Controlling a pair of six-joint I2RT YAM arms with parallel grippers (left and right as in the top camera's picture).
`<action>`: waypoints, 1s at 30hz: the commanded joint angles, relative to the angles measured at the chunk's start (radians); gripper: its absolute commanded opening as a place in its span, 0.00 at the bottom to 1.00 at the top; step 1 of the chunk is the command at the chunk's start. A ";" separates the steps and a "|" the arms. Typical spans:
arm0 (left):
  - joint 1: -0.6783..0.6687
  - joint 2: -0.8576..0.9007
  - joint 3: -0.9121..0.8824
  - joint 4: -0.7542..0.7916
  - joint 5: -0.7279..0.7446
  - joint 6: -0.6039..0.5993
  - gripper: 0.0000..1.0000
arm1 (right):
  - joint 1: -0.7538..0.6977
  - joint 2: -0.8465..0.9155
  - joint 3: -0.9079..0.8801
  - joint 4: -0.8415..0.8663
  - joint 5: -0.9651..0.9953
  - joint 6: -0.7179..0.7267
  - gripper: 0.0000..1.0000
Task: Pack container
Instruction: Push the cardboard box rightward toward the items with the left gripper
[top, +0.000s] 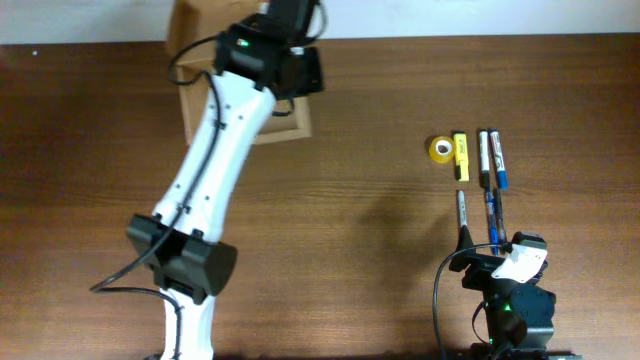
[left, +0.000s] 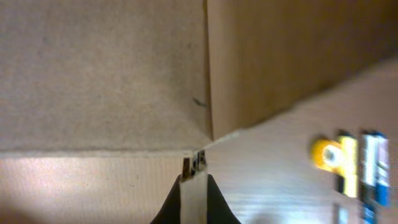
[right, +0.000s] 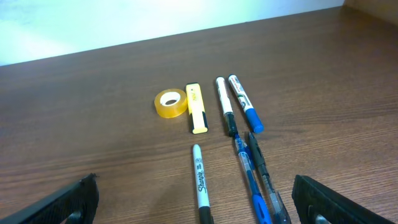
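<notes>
The tan cardboard container (top: 288, 131) lies at the table's far edge, left of centre, with its flap lid thrown back. My left gripper (top: 300, 72) is over its right wall. In the left wrist view the black fingers (left: 214, 199) are shut at a corner of the container (left: 106, 74), with a pale strip of its cardboard edge pinched between them. My right gripper (top: 495, 248) rests low at the near right, jaws wide open and holding nothing. In the right wrist view the right gripper (right: 194, 180) spans a Sharpie pen (right: 199, 180).
A yellow tape roll (right: 170, 102), yellow highlighter (right: 196, 107), two markers (right: 225, 102) (right: 244, 102), a blue pen (right: 249, 180) and a dark pen (right: 261, 165) lie grouped on the wood table right of centre, just ahead of the right gripper. The left arm (top: 210, 170) crosses the table's left side.
</notes>
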 joint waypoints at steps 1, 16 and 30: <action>-0.082 0.003 0.013 -0.007 -0.044 -0.092 0.01 | -0.008 -0.008 -0.006 0.000 0.016 -0.003 0.99; -0.354 0.241 0.013 0.082 -0.123 -0.113 0.01 | -0.008 -0.008 -0.006 0.000 0.016 -0.003 0.99; -0.331 0.362 0.013 0.230 -0.138 -0.142 0.02 | -0.008 -0.008 -0.007 0.000 0.016 -0.003 0.99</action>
